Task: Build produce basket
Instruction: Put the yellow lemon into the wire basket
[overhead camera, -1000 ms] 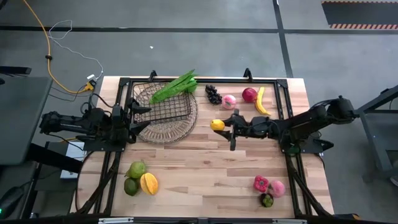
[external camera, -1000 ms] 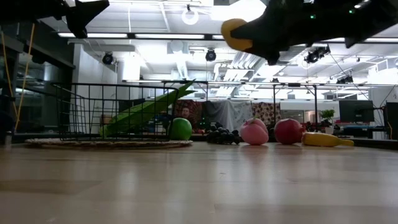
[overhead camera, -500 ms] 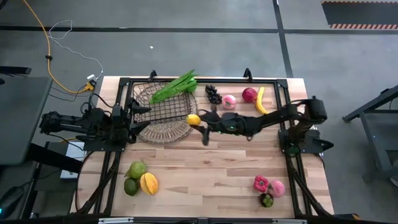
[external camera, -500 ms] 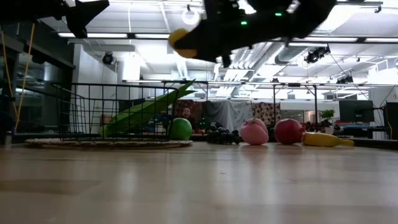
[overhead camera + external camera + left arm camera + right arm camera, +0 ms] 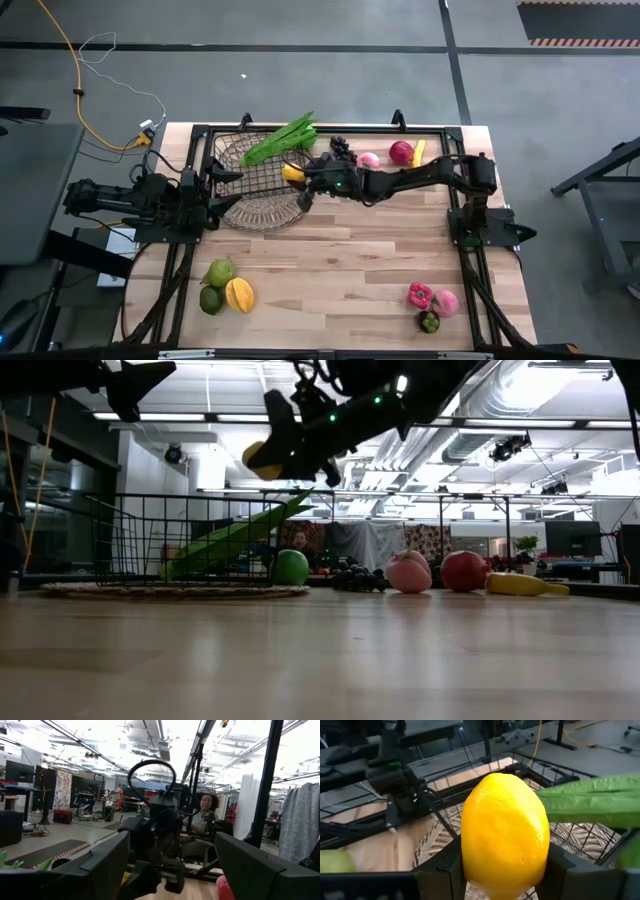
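My right gripper [image 5: 297, 177] is shut on a yellow lemon [image 5: 291, 173], held over the right rim of the dark wire basket [image 5: 250, 185]; in the low view the lemon [image 5: 260, 460] hangs well above the basket's wall [image 5: 150, 535]. Long green leafy stalks [image 5: 281, 140] lie with one end in the basket and the other end out over its far rim. My left gripper [image 5: 226, 190] waits open at the basket's left rim, holding nothing. My right gripper pinches the lemon by its two opposite sides [image 5: 470, 845] between its two fingers [image 5: 437, 870]. The fingers come nearly level from the table's right, slanting a little down. The lemon is lifted clear, above the basket's right rim.
Dark grapes [image 5: 343, 151], a pink fruit [image 5: 369, 161], a red fruit [image 5: 401, 152] and a banana [image 5: 419, 152] lie along the far edge. Two green fruits [image 5: 215, 285] and an orange piece [image 5: 239, 294] lie near left; a red pepper [image 5: 419, 294] with others lies near right.
My right gripper has carried the lemon toward the table's left, from the table's middle to above the basket's right rim, keeping it lifted clear and staying shut on it. The arm has stretched out.
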{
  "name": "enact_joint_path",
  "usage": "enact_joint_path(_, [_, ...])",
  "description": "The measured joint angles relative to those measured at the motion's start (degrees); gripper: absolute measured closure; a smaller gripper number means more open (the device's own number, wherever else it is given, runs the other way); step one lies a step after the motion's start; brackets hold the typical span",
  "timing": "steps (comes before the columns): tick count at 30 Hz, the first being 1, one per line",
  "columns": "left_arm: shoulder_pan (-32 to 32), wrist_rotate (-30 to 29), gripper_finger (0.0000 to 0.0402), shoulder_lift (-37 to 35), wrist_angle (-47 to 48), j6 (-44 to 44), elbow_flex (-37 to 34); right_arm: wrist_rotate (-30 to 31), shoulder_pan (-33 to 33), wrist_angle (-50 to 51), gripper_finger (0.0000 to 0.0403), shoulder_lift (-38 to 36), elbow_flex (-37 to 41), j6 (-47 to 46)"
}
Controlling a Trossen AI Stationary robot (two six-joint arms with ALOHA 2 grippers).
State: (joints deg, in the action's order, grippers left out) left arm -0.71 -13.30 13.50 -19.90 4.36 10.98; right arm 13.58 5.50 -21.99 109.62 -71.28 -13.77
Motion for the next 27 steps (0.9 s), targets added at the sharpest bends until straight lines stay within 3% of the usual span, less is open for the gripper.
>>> enact_joint_path(6, [-0.02, 0.00, 0.0119, 0.00, 0.11, 0.00, 0.00, 0.07, 1.88, -0.96, 0.0247, 2.25, -0.05, -3.96])
enact_joint_path(13, [-0.02, -0.28, 0.0119, 0.00, -0.01, -0.01, 0.00, -0.36, 3.79, -9.32, 0.0247, 5.42, -0.06, -5.71])
enact_joint_path(27, [0.00, -0.85, 0.0119, 0.00, -0.02, -0.07, 0.00, -1.58, 4.12, -9.88, 0.0224, 6.43, -0.06, -6.73])
